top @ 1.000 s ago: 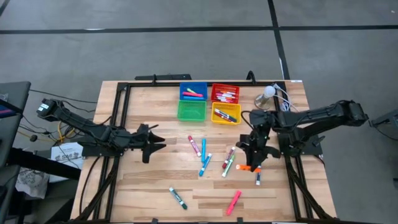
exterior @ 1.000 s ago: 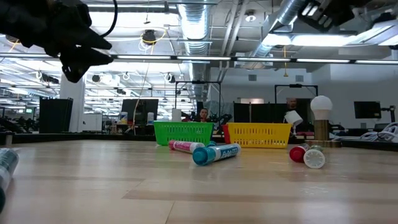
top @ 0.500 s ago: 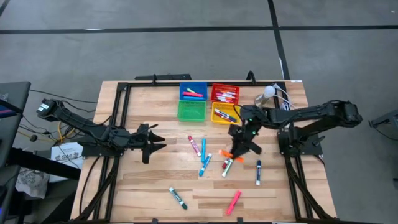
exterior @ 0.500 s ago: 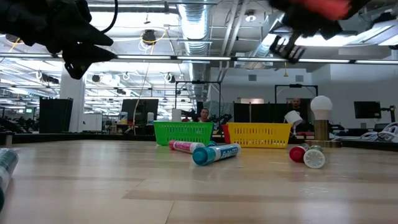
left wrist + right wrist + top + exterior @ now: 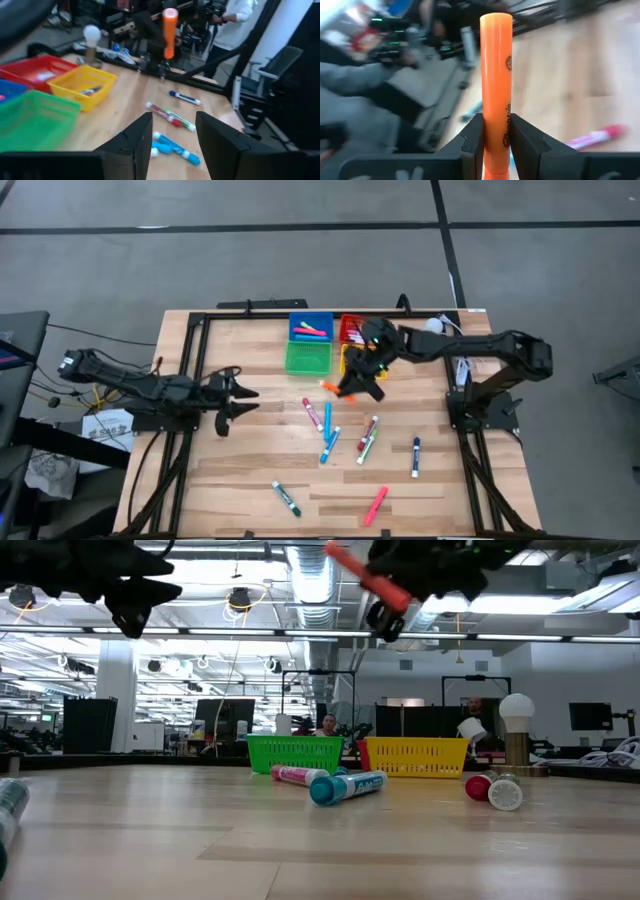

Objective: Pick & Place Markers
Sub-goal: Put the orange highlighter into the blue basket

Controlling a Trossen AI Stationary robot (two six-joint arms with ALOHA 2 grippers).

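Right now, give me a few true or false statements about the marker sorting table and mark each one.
1. The right gripper is shut on the orange marker. True.
2. The left gripper holds a blue marker. False: it holds nothing and hovers over the table's left side.
3. The orange marker is lying in the green bin. False: it is held in the air near the bins.
4. A pink marker lies near the table's front edge. True.
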